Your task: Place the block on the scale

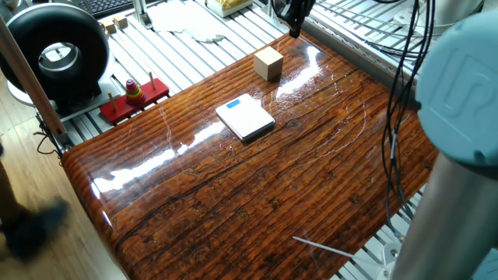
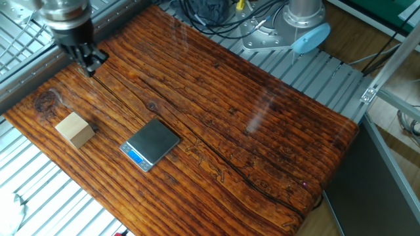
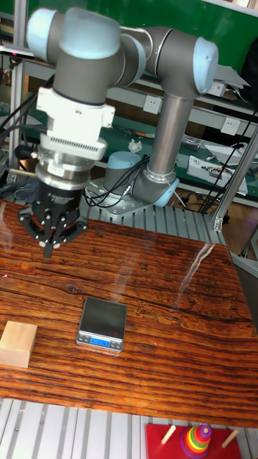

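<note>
The block [image 1: 268,64] [image 2: 75,130] [image 3: 17,344], a plain tan wooden cube, rests on the wooden table near one corner. The scale [image 1: 245,117] [image 2: 151,143] [image 3: 102,323], flat and square with a blue display strip, lies a short way from it with nothing on it. My gripper [image 1: 294,22] [image 2: 88,63] [image 3: 49,248] hangs above the table's edge strip beyond the block, well apart from it. Its fingers meet at a point and hold nothing.
A red base with coloured rings [image 1: 134,97] and a black round device [image 1: 58,54] stand off the table's left end. Cables [image 1: 397,117] hang over the right side, where the arm's grey link [image 1: 463,132] fills the corner. The robot base [image 2: 305,19] sits behind the table.
</note>
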`<state>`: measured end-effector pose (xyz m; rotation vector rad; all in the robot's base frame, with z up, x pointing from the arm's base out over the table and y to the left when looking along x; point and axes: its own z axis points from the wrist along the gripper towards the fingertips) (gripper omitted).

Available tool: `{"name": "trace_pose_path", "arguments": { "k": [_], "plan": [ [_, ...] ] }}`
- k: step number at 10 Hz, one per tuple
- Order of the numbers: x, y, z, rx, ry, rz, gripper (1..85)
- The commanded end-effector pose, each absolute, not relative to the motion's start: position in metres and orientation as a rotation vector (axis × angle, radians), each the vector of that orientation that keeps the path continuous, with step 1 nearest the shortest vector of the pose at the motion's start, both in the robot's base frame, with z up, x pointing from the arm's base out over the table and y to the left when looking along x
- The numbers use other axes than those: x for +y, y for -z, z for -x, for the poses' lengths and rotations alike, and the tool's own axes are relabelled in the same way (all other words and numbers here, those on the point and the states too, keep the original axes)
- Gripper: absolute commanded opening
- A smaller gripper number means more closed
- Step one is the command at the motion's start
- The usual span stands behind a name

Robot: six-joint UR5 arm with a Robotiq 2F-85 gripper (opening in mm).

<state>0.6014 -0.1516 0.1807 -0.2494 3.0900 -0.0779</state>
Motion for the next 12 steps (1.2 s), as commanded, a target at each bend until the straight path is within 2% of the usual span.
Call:
{"name": "trace_pose_path", "arguments": {
  "k": [1, 3, 7, 12],
  "plan": [
    [-0.151, -0.169, -0.618, 3.079, 0.029, 0.230, 4.3],
    [-0.155, -0.168, -0.628, 3.081, 0.024, 0.220, 11.3],
    [-0.151, -0.159, -0.658, 3.056, -0.037, 0.115, 20.0],
    [-0.156, -0.140, -0.675, 3.026, -0.004, 0.074, 27.7]
  ]
}}
